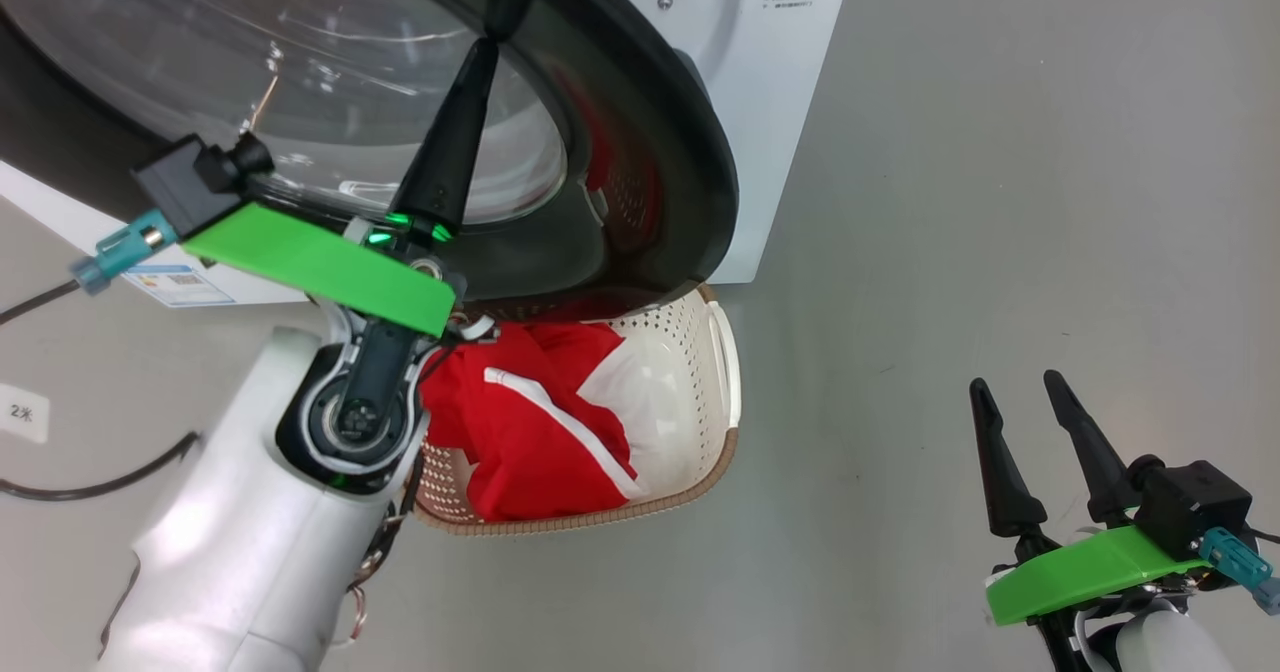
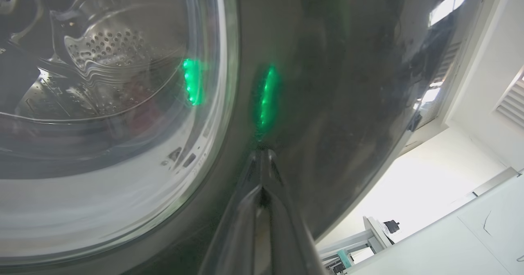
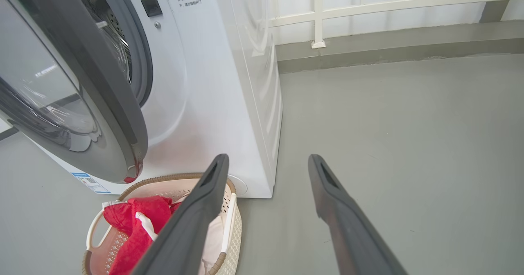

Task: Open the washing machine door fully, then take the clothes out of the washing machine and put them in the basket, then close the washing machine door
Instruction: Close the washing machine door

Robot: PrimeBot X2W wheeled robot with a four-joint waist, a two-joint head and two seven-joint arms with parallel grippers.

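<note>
Step in hand: judged to be the last one, shutting the door, since the clothes already lie in the basket.
Left gripper (image 1: 493,37): its fingers are pinched together with nothing between them. The tips are set against the glossy black rim of the door (image 1: 690,152), near twelve o'clock in the head view. Closed fingers make one stiff prod, which is likely why they are shut for a push.
Contact: in the left wrist view the tips meet their own reflection on the rim, so they touch it or all but touch it. The glass window (image 2: 102,103) lies at nine o'clock of them.
Door: ajar, swung partway out from the washing machine (image 1: 780,102). A gap at its free edge, toward three o'clock, shows the holed drum (image 1: 630,192).
Clothes (image 1: 530,432): a red garment with white panels, heaped in the basket at six to seven o'clock in the head view.
Basket (image 1: 680,392): on the floor (image 1: 1000,202) close against the machine's front, with its far end under the door's lower edge. It probably stands there to give a short drop from the drum.
Right gripper (image 1: 1016,384): its fingers are spread wide and hold nothing. It sits low at four o'clock, well apart from the door, likely parked clear of the swing.
Risk: the smooth curved rim could let the tips slide off. The door's lower edge also passes close over the basket.
Left to do: press until the latch catches.
</note>
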